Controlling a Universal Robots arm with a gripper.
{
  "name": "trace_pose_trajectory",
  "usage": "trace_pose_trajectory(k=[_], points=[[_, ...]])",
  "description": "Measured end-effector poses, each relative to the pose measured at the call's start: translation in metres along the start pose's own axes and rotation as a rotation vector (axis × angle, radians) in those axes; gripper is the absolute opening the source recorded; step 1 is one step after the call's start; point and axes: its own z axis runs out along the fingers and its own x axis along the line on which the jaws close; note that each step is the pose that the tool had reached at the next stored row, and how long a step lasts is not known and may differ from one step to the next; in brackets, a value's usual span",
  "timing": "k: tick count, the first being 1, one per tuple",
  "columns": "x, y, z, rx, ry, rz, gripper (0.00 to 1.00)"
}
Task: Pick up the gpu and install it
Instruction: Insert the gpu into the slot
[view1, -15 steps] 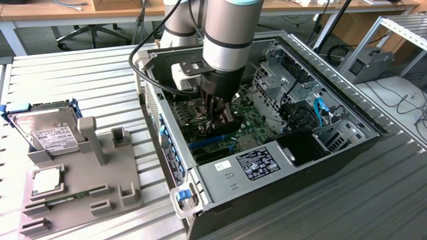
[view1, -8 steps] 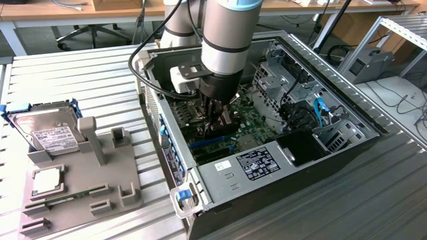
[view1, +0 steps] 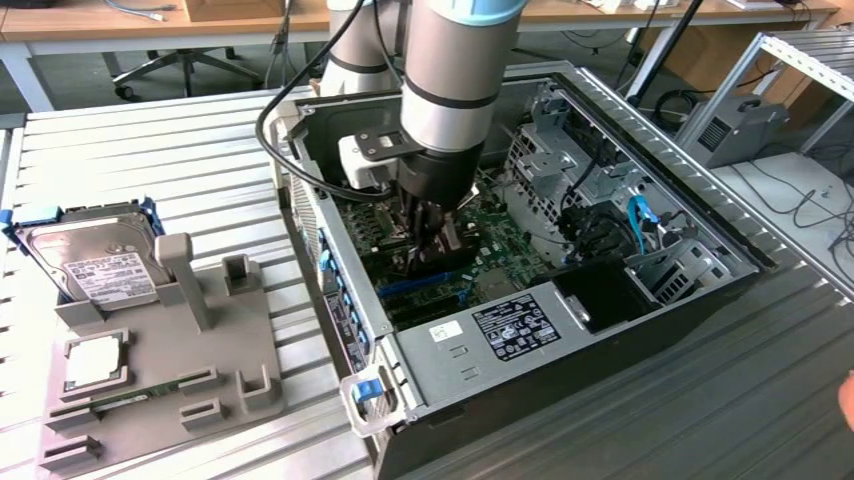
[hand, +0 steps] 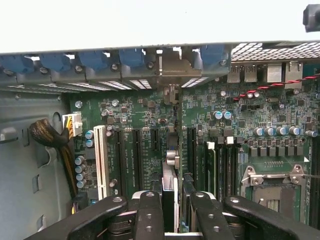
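Currently, from the exterior view's left: hard drive (view1: 83, 262) stands upright in the grey fixture (view1: 160, 380) on the slatted metal counter (view1: 147, 160), just beside a small silver chip (view1: 94, 362) and a narrow green memory stick (view1: 127, 395) lying in the fixture's lower slots. Next over, the open PC case (view1: 641, 330) lies on its side, motherboard (view1: 514, 245) exposed. Arm (view1: 454, 70) reaches straight down into the case, with the gripper (view1: 434, 235) low over the board near the expansion slots. Power supply (view1: 514, 325) with its label sits at the near end of the case, drive cages (view1: 561, 160) toward the exterior view's right.

Wrist view: fingers (hand: 149, 215) clamped on the gpu (hand: 171, 200), which stands edge-on between them, upright over the motherboard (hand: 145, 107). Card's bracket end (hand: 172, 67) lines up with the rear slot openings and blue retainer clips (hand: 95, 60). White slot (hand: 101, 160) lies off to one side of the card, empty CPU socket (hand: 275, 187) to the other. Cannot tell whether the card edge is fully seated in its slot; the contact point is hidden behind the fingers.
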Motion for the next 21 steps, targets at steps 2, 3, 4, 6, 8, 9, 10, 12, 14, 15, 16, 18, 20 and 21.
trace_pose_trajectory(k=[2,3,4,6,8,9,10,12,14,15,16,18,20,21], points=[[0.0,0.0005,0.0008,0.0001,-0.0004,0.0,0.26],[0.0,0.0009,0.001,0.0001,-0.0004,0.0,0.26],[0.0,0.0018,0.0014,0.0001,-0.0004,0.0,0.26],[0.0,0.0027,0.0021,0.0001,-0.0005,0.0,0.26],[0.0,0.0027,0.0039,0.0001,-0.0004,0.0,0.26],[0.0,0.0027,0.0048,0.0001,-0.0007,0.0,0.26],[0.0,0.0028,0.0057,0.0,-0.0008,0.0,0.26],[0.0,0.0028,0.0076,0.0001,-0.001,0.0,0.26],[0.0,0.0029,0.0092,-0.0002,-0.0005,0.0,0.26],[0.0,0.0029,0.0101,-0.0003,-0.0003,0.0,0.26],[0.0,0.003,0.011,-0.0004,-0.0001,0.0,0.26],[0.0,0.003,0.0129,-0.0003,-0.0004,0.0,0.26],[0.0,0.003,0.0148,0.0,-0.0014,0.0,0.26],[0.0,0.003,0.015,0.0,-0.0016,0.0,0.26]])
